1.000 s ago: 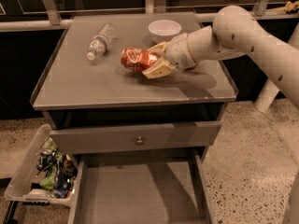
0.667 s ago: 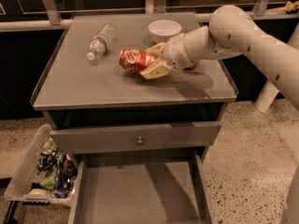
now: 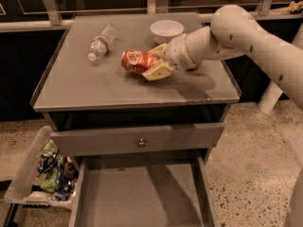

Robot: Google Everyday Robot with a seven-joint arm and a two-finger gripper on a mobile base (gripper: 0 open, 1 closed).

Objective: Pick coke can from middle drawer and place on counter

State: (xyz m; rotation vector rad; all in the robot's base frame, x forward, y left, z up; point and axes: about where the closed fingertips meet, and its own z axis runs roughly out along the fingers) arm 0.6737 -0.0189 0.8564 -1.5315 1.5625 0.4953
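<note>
Pale gripper (image 3: 151,63) opens around dented red coke can (image 3: 134,60) on flat grey counter (image 3: 90,91)

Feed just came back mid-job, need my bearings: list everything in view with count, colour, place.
red aluminium coke can: 1, red, sideways in gripper on counter
clear plastic water bottle: 1, clear, lying counter back-left
round white bowl: 1, white, counter back
flat grey counter: 1, grey, cabinet top
knobbed drawer front: 1, grey, under counter
shallow middle drawer: 1, grey, pulled out below
plastic bin of packets: 1, clear, floor left
gripper: 1, cream, opening around coke can
arm: 1, white, from right
</note>
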